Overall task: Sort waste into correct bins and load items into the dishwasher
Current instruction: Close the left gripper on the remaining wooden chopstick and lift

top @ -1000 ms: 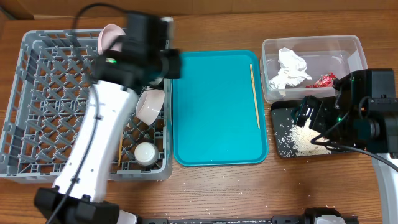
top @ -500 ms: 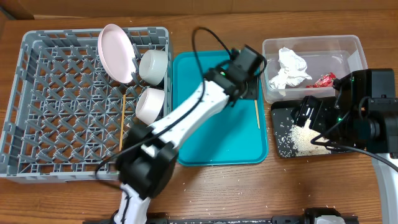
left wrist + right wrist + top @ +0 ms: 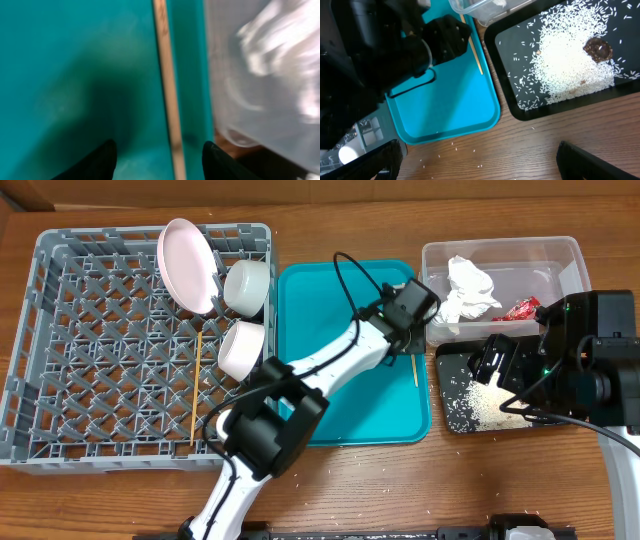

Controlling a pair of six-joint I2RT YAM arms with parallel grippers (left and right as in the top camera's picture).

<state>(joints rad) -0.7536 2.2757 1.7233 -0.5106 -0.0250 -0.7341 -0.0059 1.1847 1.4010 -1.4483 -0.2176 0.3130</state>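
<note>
My left gripper (image 3: 413, 317) is open low over the right edge of the teal tray (image 3: 312, 300), its fingers (image 3: 160, 162) either side of a wooden chopstick (image 3: 167, 85), not closed on it. The second chopstick (image 3: 196, 385) lies in the grey dish rack (image 3: 40, 340) with the pink plate (image 3: 188, 265) and two white bowls (image 3: 247, 285) (image 3: 240, 350). The cup is partly hidden under the arm. The clear tub (image 3: 500, 248) holds the napkin (image 3: 465, 290) and red wrapper (image 3: 522, 308). My right gripper (image 3: 485, 160) is open and empty above the black tray (image 3: 520, 107), which holds rice (image 3: 565, 60) and the brown scrap (image 3: 597, 47).
A few loose rice grains (image 3: 452, 145) lie on the wooden table in front of the teal tray. The clear tub's wall (image 3: 265, 75) stands close to the right of my left gripper. The left arm spans the teal tray diagonally.
The left arm swung from over the dish rack rightward across the teal tray and came down over the chopstick at its right edge. The right arm has not moved.
</note>
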